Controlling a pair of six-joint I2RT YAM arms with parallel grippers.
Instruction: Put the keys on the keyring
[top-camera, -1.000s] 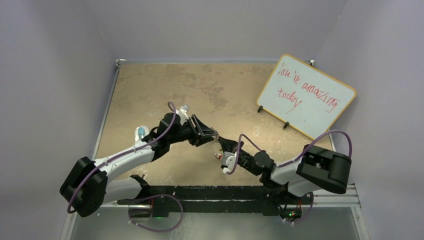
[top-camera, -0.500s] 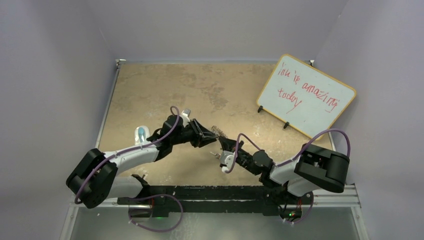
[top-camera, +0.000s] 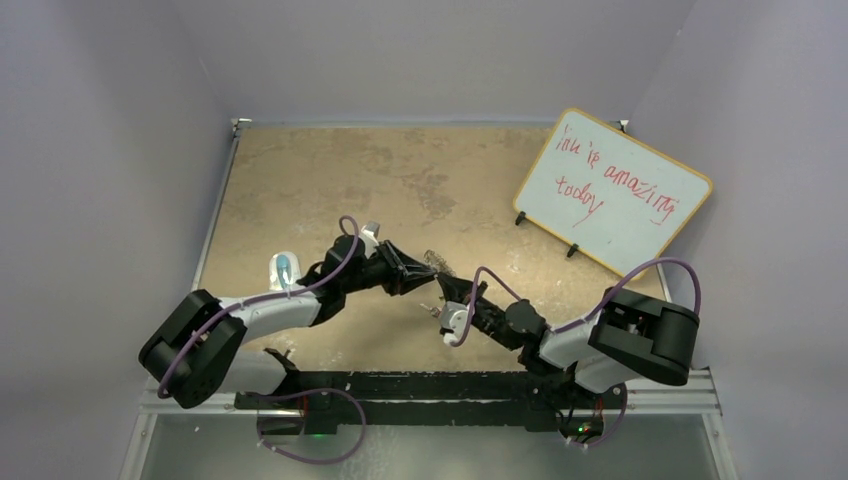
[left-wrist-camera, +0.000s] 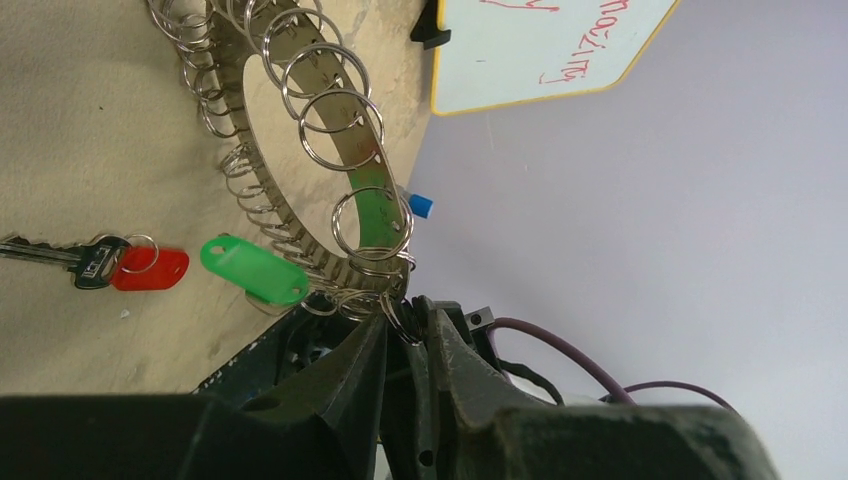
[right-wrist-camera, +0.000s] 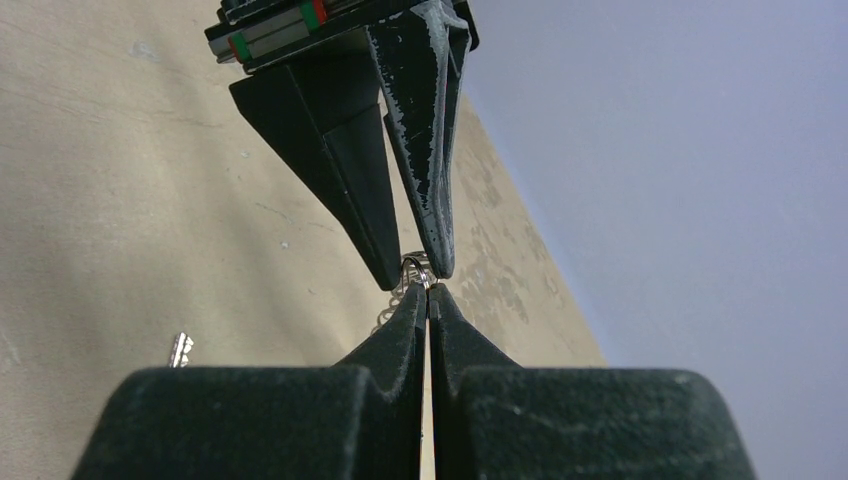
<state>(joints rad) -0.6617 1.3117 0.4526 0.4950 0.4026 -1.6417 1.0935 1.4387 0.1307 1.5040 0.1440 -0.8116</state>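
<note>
So, L claw (left-wrist-camera: 405, 315) closing on keyring (left-wrist-camera: 355, 165) loop, R claw (right-wrist-camera: 428, 295) pressed together; red key (left-wrist-camera: 150, 268) unthreaded on surface (left-wrist-camera: 80, 150), green key (left-wrist-camera: 255, 270) unclear.

Silvery keyring (left-wrist-camera: 352, 158), red-headed key (left-wrist-camera: 150, 268), green-headed key (left-wrist-camera: 252, 269).

Shiny metal keyring (left-wrist-camera: 352, 152); smooth glossy plastic on the green key head (left-wrist-camera: 253, 268) and red key head (left-wrist-camera: 150, 268); matt, mottled bench (left-wrist-camera: 90, 130).
</note>
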